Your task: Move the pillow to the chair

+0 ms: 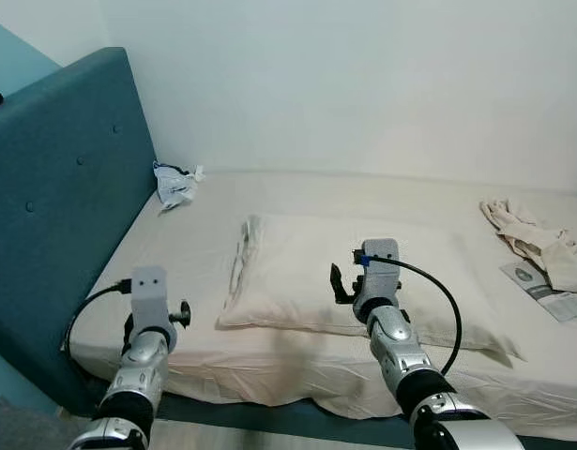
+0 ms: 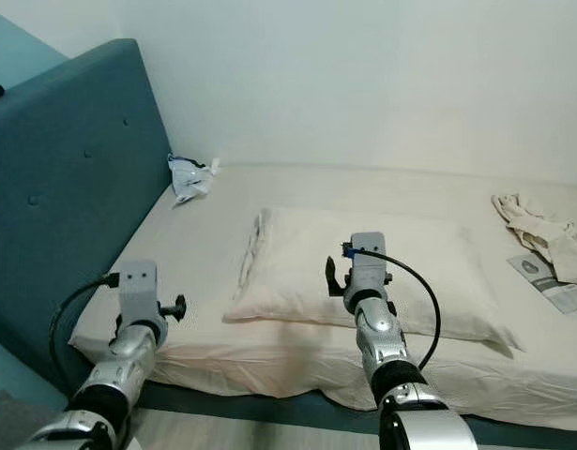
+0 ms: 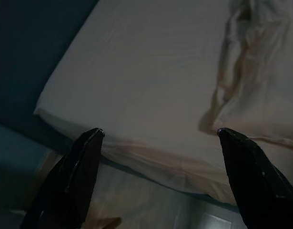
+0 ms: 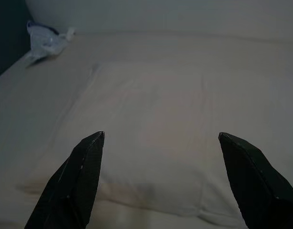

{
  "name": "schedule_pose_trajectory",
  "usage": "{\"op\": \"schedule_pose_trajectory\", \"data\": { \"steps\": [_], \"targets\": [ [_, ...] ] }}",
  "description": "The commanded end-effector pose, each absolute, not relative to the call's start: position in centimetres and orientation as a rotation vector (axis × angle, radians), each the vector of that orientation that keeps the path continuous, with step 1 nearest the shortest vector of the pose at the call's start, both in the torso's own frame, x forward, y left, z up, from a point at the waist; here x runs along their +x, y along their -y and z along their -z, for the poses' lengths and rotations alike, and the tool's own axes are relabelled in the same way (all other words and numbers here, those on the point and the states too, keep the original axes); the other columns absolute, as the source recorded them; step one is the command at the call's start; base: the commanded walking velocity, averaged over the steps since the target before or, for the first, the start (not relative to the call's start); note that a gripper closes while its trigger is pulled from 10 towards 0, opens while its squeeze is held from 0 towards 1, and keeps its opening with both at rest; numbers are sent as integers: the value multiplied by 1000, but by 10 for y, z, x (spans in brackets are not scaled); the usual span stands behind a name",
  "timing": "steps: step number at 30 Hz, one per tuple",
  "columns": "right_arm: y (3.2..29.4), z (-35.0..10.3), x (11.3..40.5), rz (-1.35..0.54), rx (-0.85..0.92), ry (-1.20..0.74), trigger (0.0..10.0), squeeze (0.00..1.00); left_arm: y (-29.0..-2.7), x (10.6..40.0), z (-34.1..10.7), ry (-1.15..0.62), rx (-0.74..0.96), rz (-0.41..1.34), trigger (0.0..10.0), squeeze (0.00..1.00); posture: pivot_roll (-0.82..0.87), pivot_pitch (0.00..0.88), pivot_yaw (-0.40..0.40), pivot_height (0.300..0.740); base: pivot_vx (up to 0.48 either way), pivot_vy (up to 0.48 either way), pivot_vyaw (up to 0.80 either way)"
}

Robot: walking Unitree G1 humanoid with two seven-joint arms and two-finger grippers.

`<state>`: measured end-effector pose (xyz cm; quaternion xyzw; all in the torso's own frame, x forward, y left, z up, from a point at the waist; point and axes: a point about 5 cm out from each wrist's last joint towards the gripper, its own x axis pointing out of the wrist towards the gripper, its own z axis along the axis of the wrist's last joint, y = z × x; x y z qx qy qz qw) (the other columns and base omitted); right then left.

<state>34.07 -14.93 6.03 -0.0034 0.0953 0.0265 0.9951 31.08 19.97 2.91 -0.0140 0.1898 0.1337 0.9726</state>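
A cream pillow (image 1: 288, 272) lies flat in the middle of the bed, its long side facing me. My right gripper (image 4: 160, 136) hovers open high up and short of the pillow's near edge, fingers wide apart and holding nothing. In the left eye view its wrist (image 1: 377, 272) stands in front of the pillow's lower middle. My left gripper (image 3: 158, 133) is also open, over the mattress corner near the headboard, to the left of the pillow (image 3: 251, 81) and not touching it. Its wrist (image 1: 149, 295) sits above the bed's front left edge.
A teal padded headboard (image 1: 63, 187) rises on the left. A crumpled plastic bag (image 1: 175, 185) lies at the bed's far left corner. A pale garment (image 1: 537, 234) and a printed packet (image 1: 551, 292) lie at the right. A white wall backs the bed (image 1: 204, 244).
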Motion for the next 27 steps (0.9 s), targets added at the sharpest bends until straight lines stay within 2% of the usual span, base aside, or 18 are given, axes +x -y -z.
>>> {"op": "schedule_pose_trajectory", "data": {
  "steps": [1,5,8,17,18,21,27],
  "targets": [
    [146,-59,338,-77,9,-191,10000,0,-199,308,-28,-382,-59,-283,10000,0,50,6,-18,740,0,0,0],
    [149,-56,335,-107,-32,-185,10000,0,-203,305,-30,-336,9,-282,10000,0,50,26,-20,740,0,0,0],
    [155,-40,325,-96,-23,-256,10000,0,-208,296,-22,-342,87,-296,10000,0,46,25,-19,740,0,0,0],
    [160,-6,295,-88,78,-390,10000,0,-205,270,2,-383,63,-248,10000,0,42,21,-20,740,0,0,0],
    [162,-2,292,-85,-8,-412,10000,0,-203,272,-3,-343,57,-252,10000,0,47,15,-20,740,0,0,0],
    [161,-5,292,-94,-74,-376,10000,0,-198,276,-7,-316,61,-224,10000,0,45,10,-17,740,0,0,0],
    [160,-20,302,-76,-14,-268,10000,0,-181,285,-19,-238,-28,-102,10000,0,28,1,-3,740,0,0,0]
  ]
}}
